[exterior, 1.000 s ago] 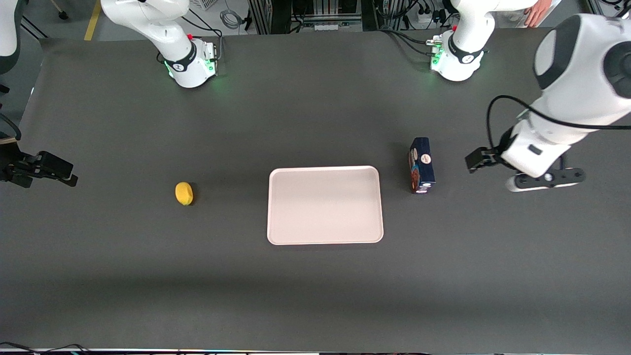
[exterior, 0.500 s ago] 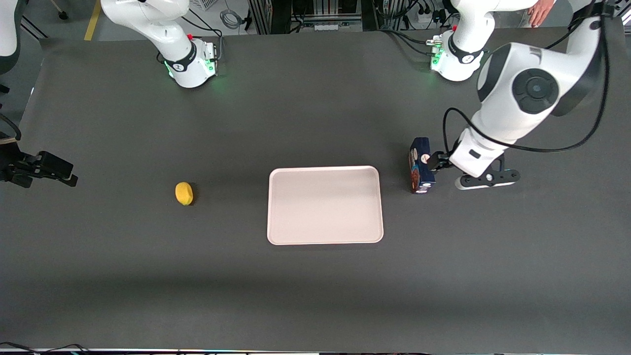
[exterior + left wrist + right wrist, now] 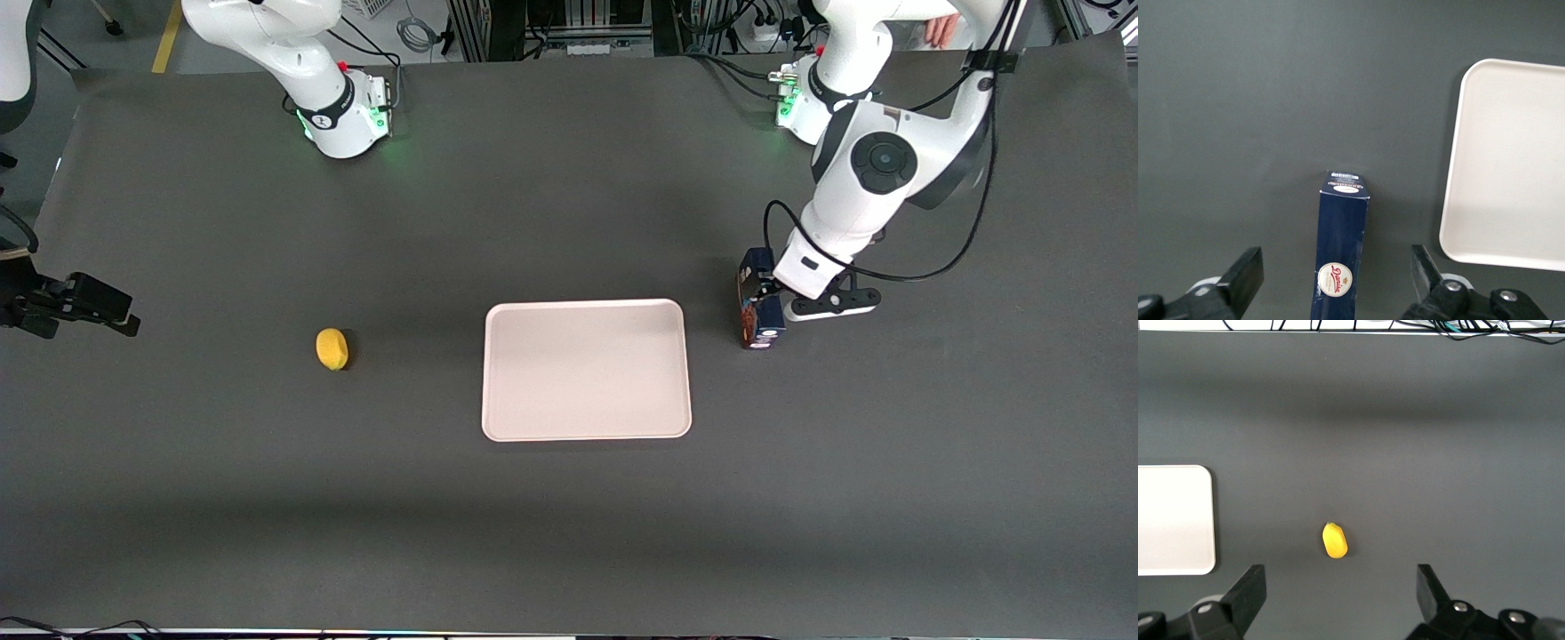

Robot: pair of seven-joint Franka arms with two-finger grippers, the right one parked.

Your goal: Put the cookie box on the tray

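Cookie box (image 3: 1341,257) stands on the table beside the tray (image 3: 1511,167) — ungrasped; gripper (image 3: 1338,287) spread wide, straddling it — grasp, lift, placement remain.

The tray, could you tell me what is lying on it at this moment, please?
Nothing shows on the tray; its whole surface is uncovered. The cookie box stands on the table beside it, and the open gripper is above the box, fingers either side.

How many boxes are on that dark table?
1: a narrow navy-blue cardboard cookie box beside the pale pinkish rectangular tray, toward the working arm's end, under the open gripper. None seems hidden.
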